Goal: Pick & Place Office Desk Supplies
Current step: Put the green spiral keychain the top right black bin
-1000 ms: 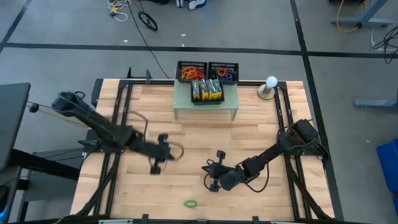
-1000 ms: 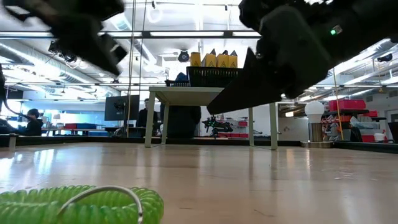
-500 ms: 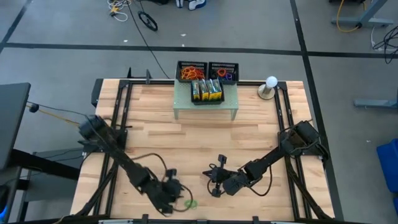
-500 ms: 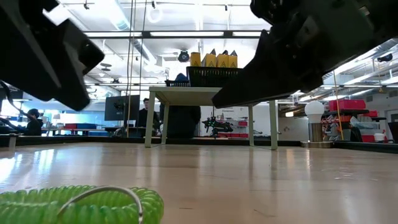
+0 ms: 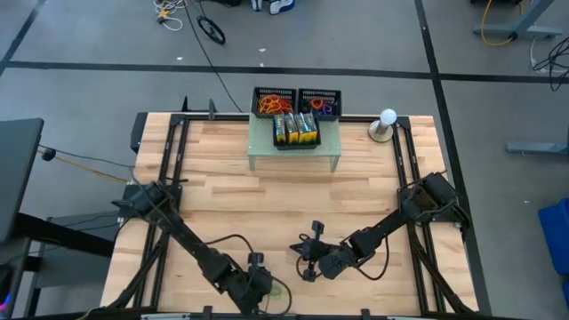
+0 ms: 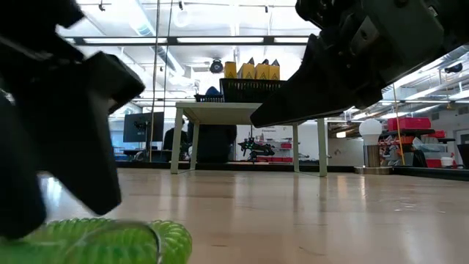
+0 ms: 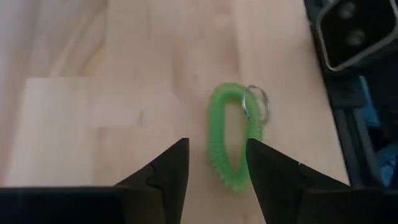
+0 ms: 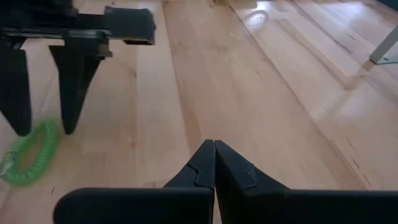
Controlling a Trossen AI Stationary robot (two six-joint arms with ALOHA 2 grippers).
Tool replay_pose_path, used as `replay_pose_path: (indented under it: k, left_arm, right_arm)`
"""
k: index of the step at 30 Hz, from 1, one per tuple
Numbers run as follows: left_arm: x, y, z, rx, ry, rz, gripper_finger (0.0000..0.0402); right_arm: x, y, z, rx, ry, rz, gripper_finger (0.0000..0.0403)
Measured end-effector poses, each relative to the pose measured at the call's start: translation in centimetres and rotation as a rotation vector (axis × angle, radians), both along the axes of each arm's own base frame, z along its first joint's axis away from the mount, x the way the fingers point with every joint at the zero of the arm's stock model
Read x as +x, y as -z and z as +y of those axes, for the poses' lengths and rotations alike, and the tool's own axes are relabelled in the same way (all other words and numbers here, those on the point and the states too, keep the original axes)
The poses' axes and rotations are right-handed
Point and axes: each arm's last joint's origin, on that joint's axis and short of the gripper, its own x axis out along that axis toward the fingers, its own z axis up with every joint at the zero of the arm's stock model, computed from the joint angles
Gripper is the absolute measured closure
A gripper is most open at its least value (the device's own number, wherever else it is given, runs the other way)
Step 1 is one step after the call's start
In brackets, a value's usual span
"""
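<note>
High view: left tool [image 5: 263, 286] has swung down to the tabletop's [image 5: 222, 196] near edge, fingers now apart, straddling the green coil keyring [image 7: 231, 140], unclamped. Right tool [image 5: 307, 258] waits nearby, fingers together. Grasp looks next.

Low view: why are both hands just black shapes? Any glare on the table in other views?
Low view: bright ceiling lights backlight the scene, so the left hand and right hand show as silhouettes; right wrist view: one glare patch on the table.
</note>
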Motion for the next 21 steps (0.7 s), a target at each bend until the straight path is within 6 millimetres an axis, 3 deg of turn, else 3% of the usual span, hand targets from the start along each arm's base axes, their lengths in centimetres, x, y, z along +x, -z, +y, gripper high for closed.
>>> replay_pose_path:
  k: [10,15,21]
  left_arm:
    - [0.8,1.2,0.8,0.002,0.014,0.053,0.0278]
    - [0.5,0.8,0.8,0.056,0.056,0.052,0.0288]
    - [-1.3,-1.9,1.4,0.233,0.003,-0.019,0.0381]
  right_arm:
    - [0.0,0.0,0.0,0.001,-0.002,0.001,0.0398]
    - [0.0,0.0,0.0,0.001,-0.002,0.000,0.0398]
    - [-0.1,0.0,0.2,0.010,-0.004,-0.004,0.0398]
